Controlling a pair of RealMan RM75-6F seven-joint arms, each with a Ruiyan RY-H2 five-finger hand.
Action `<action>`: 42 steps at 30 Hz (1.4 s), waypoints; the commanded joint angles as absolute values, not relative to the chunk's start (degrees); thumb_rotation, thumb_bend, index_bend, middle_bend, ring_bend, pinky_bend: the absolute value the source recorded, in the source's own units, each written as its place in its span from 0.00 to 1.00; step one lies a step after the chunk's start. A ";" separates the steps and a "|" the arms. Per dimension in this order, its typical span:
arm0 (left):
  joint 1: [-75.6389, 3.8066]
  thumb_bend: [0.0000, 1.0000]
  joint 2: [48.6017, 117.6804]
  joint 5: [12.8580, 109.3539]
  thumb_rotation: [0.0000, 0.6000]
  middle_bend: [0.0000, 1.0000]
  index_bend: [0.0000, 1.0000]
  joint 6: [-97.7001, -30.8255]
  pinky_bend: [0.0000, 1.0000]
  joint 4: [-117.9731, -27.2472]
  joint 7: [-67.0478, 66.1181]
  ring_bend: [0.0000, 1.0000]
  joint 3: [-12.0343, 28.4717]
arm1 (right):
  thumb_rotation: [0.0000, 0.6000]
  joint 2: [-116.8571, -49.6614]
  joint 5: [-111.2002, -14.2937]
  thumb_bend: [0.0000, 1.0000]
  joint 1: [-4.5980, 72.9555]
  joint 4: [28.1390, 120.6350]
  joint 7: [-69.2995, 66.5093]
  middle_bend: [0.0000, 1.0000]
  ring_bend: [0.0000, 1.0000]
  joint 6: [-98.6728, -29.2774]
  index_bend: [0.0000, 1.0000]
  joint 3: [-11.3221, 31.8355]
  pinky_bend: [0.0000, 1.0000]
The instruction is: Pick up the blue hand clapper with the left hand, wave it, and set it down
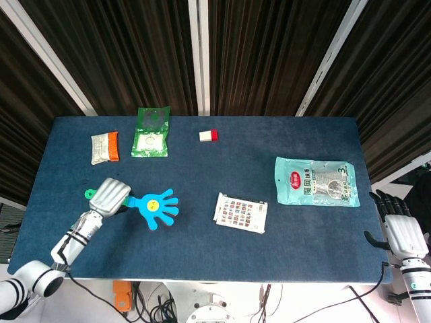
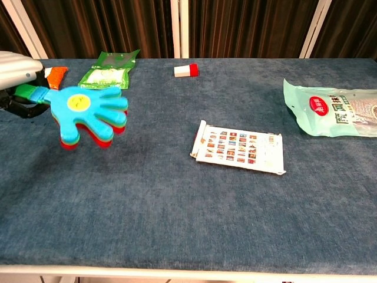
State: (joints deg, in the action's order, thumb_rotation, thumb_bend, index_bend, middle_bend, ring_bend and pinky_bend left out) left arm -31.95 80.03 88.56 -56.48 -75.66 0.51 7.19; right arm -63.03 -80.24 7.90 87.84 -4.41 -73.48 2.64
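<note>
Blue hand clapper (image 1: pixel 156 206) sits in the lower left of the head view, held by its green handle, its splayed plastic fingers pointing right; the chest view shows it at the left edge, raised off the table (image 1: pixel 202 256) and roughly level, with a yellow smiley disc on the blue top layer and green and red layers beneath. Left hand (image 1: pixel 111 195) grips the handle, its white back facing up and its dark fingers curled around the stem; a green ring at the handle's end pokes out on the hand's left side.

Right of the clapper, near the middle of the head view, lies a white card of small coloured squares (image 1: pixel 240 212), flat on the blue cloth. Above the clapper, in the upper left, are a white and orange packet (image 1: pixel 105 147) and just beside it a green packet (image 1: pixel 151 132). A small red and white block (image 1: pixel 209 136) lies further right along the far edge. A pale green packet of cleaning cloths lies at the right.

Right hand (image 1: pixel 397 222) is at the lower right corner, off the table's edge, holding nothing, its dark fingers pointing up and slightly apart.
</note>
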 commanded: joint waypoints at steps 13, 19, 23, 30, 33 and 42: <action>-33.51 0.56 86.41 76.28 0.79 0.80 0.73 -56.79 0.87 -73.65 3.16 0.79 10.02 | 1.00 -63.12 -79.93 0.21 7.94 87.14 -5.00 0.00 0.00 -73.12 0.00 2.69 0.00; -33.61 0.14 84.67 76.70 0.74 0.01 0.01 -57.35 0.04 -76.31 2.20 0.00 9.55 | 1.00 -63.15 -80.02 0.21 7.96 86.94 -5.30 0.00 0.00 -73.04 0.00 2.67 0.00; -32.88 0.03 84.55 76.56 0.71 0.00 0.00 -59.68 0.00 -76.46 2.67 0.00 10.02 | 1.00 -63.02 -80.09 0.21 7.92 87.10 -5.21 0.00 0.00 -73.23 0.00 2.71 0.00; -31.86 0.02 83.02 74.58 0.72 0.00 0.00 -60.31 0.00 -78.29 2.14 0.00 10.09 | 1.00 -62.82 -80.25 0.21 7.92 87.80 -4.59 0.00 0.00 -73.42 0.00 2.69 0.00; -30.70 0.02 81.44 74.58 0.72 0.00 0.00 -61.94 0.00 -79.99 0.97 0.00 9.64 | 1.00 -62.66 -80.27 0.21 7.91 88.21 -4.34 0.00 0.00 -73.67 0.00 2.81 0.00; -21.80 0.11 77.03 83.01 0.75 0.00 0.00 -77.82 0.00 -80.13 -3.19 0.00 4.11 | 1.00 -62.62 -80.64 0.21 7.67 88.39 -4.91 0.00 0.00 -74.27 0.00 2.79 0.00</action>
State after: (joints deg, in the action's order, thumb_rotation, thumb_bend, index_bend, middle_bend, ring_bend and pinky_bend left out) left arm -25.59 78.74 79.83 -72.63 -80.66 -1.32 6.66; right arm -62.61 -80.60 7.69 88.39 -4.88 -74.24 2.80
